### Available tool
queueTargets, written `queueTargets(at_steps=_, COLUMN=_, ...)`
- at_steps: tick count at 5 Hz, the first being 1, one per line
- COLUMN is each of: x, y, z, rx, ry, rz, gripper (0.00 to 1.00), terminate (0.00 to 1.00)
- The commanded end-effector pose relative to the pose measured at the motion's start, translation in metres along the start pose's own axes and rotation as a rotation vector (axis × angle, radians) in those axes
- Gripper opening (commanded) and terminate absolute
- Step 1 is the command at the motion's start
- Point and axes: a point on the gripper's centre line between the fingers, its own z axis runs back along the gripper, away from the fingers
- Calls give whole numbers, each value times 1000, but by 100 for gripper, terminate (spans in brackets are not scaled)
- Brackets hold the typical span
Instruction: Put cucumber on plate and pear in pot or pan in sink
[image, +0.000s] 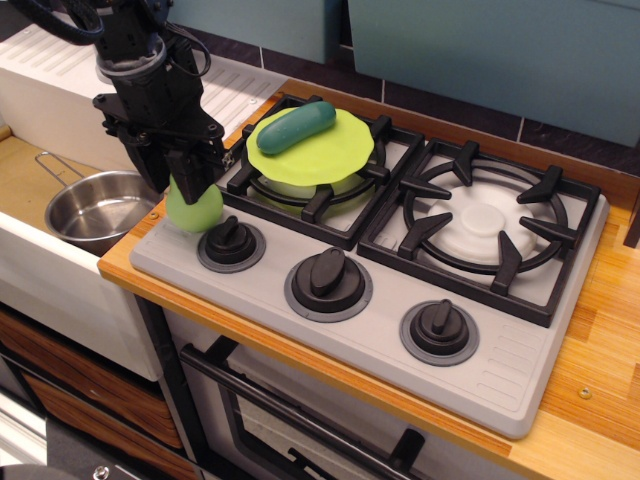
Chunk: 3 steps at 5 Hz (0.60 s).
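1. Along the lower edge of the frame runs an oven door handle (300, 425), dark and slanted, under the wooden lip of the table (600, 380).
2. Above it, across the middle of the frame, three black knobs (328, 283) sit in a row on the grey stove top (520, 380).
3. At left centre, just above the leftmost knob, the pear (195, 209) stands on the stove's front-left corner — light green, its narrow top hidden between the black fingers (190, 170).
4. Those fingers come down from the gripper (186, 185) and are clamped on the pear's upper part; its rounded base shows below them, and whether it touches the stove surface cannot be told.
5. Left of the pear, lower in the basin, the pot (100, 208) sits in the sink (30, 185) — shiny steel, its wire handle pointing toward the upper left. The pear is beside it, not inside.
6. Further back, at upper centre, the plate (325, 155) lies on the left burner grate (300, 195), lime green.
7. On the plate's far-left part rests the cucumber (296, 127), dark teal, lying at a slant.
8. To the right, the second burner (485, 225) has a white centre inside its black grate.
9. Upper left, behind the arm, the ridged white drainboard (60, 70) runs along the sink's back.
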Motion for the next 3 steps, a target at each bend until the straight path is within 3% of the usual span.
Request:
queueTargets(at_steps=1, x=15, y=1, z=30, rx=28, ry=-69, rz=-14, gripper=0, terminate=0)
queueTargets(at_steps=3, x=18, y=20, z=55, rx=27, ry=-42, rz=-58, gripper=0, terminate=0)
